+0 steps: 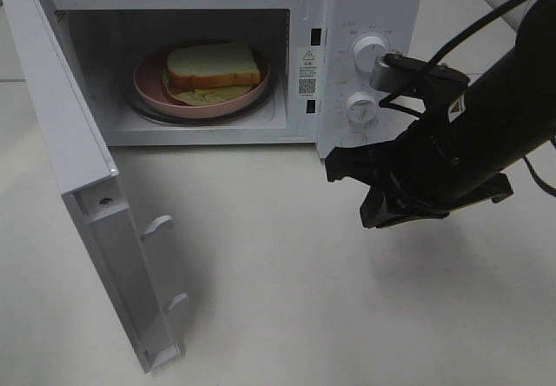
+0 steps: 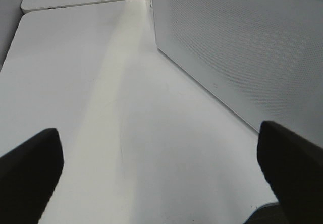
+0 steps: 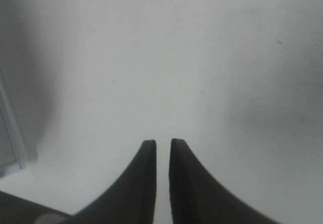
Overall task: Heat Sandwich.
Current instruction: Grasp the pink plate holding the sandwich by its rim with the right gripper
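Right end effector up close, barely parted, empty. Sandwich sits inside the open microwave, well apart from it. Left end effector spread wide.

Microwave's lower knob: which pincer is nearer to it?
Right. The right pincer hovers just in front of the lower knob; the left pincer faces the microwave's perforated outer wall, outside the high view.

white table, microwave w/ door open
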Motion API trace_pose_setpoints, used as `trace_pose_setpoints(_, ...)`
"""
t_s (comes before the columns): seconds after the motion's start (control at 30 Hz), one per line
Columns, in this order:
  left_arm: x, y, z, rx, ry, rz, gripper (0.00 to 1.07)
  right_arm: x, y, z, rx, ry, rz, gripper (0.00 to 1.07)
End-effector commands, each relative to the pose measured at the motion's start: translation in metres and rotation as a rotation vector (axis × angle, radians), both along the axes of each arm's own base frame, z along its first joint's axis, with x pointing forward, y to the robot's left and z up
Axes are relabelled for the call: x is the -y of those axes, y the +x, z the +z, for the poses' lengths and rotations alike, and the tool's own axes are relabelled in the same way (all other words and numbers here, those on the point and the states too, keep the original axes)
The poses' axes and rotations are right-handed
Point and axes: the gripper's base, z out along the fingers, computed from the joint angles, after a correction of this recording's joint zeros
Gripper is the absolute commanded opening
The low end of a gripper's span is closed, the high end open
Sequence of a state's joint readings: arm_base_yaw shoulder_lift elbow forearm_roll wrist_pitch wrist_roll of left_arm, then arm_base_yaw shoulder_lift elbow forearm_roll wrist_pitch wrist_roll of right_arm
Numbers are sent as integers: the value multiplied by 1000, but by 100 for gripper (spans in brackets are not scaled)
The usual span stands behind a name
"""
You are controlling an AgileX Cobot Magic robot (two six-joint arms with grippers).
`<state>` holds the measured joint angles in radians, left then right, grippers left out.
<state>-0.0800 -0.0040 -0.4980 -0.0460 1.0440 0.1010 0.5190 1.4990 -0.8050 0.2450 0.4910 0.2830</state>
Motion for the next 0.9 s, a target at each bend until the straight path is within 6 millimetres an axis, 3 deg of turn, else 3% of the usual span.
trace_pose_setpoints(0.03, 0, -3, 0, 35, -9, 2, 101, 2, -2, 11, -3, -100, 265, 14)
trace_pose_setpoints(0.57, 0, -3, 0, 35, -9, 2, 101, 4, -8, 16, 215, -313, 1337, 16)
trace_pose_setpoints(0.73, 0, -3, 0, 35, -9, 2, 101, 6, -8, 16, 278, -362, 1575, 16)
trace_pose_setpoints(0.9, 0, -3, 0, 35, -9, 2, 101, 7, -7, 16, 296, -398, 1635, 24)
